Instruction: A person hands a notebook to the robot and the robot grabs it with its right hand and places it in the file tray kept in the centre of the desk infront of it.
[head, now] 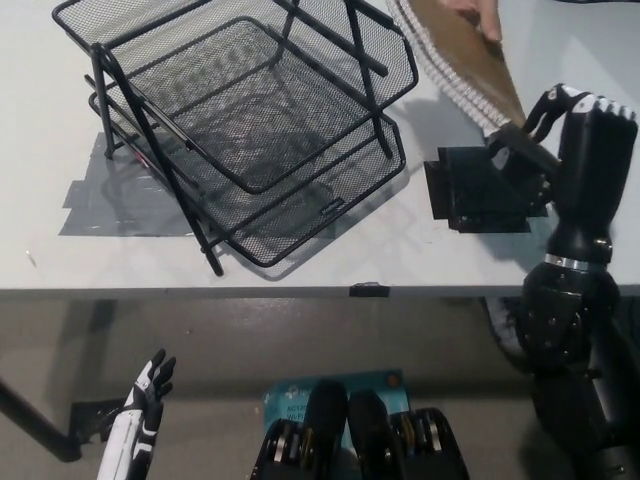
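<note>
The brown notebook (462, 55) with a white spiral edge hangs tilted over the desk's right side. A person's hand (478, 15) holds its far end at the top edge. My black right hand (578, 140) stands upright to the right of it, fingers and thumb curled around the notebook's near corner. The black wire-mesh file tray (330, 140), with two stacked tiers, sits at the centre-left of the white desk (300, 270), well to the left of the notebook, and both tiers are bare. My white left hand (145, 415) hangs open below the desk at lower left.
A patch of black tape is stuck to the desk just under my right hand. Grey tape patches (100, 215) are stuck to the desk left of the tray. The desk's front edge runs across the middle of the picture.
</note>
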